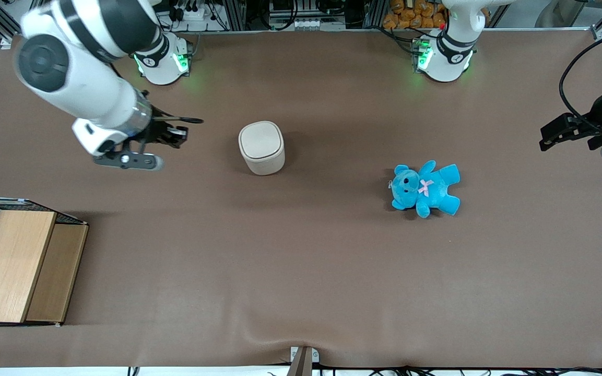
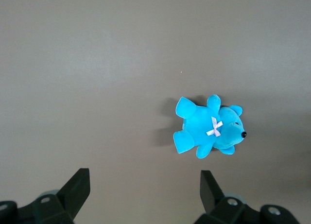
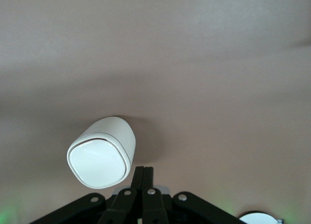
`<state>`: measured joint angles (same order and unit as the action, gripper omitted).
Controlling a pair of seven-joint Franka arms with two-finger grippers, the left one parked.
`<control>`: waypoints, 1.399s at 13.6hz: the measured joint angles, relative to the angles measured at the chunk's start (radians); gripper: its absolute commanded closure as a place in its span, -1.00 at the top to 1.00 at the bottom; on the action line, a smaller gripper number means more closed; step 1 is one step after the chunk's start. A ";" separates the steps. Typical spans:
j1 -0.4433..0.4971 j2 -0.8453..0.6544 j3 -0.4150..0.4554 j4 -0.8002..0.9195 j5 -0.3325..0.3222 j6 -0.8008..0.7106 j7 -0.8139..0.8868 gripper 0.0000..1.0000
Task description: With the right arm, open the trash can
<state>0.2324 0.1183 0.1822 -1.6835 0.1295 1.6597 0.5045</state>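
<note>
Trash can (image 1: 261,147) first: it stands upright near the middle of the brown table (image 1: 301,271), lid flat down and closed, with nothing touching it. The right arm (image 1: 79,68) hangs above the table toward its own end, and its gripper (image 1: 178,128) points at the can but is well apart from it, with the fingers (image 3: 143,178) pressed together and holding nothing. A blue teddy bear (image 1: 426,188) lies toward the parked arm's end, and a wooden box (image 1: 19,266) sits nearer the front camera.

My worry is the can's lightness. If the closed fingers come in from the side rather than catching under the lid's edge, I'd expect them to shove or tip the whole can instead of lifting the lid.
</note>
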 measured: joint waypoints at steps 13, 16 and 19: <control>0.024 0.001 0.184 -0.363 0.000 0.407 0.156 -1.00; 0.038 0.001 0.187 -0.415 0.000 0.451 0.163 -1.00; 0.051 0.000 0.187 -0.440 0.000 0.473 0.192 -1.00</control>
<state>0.2830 0.1187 0.3689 -2.1235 0.1298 2.1330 0.6966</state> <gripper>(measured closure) 0.991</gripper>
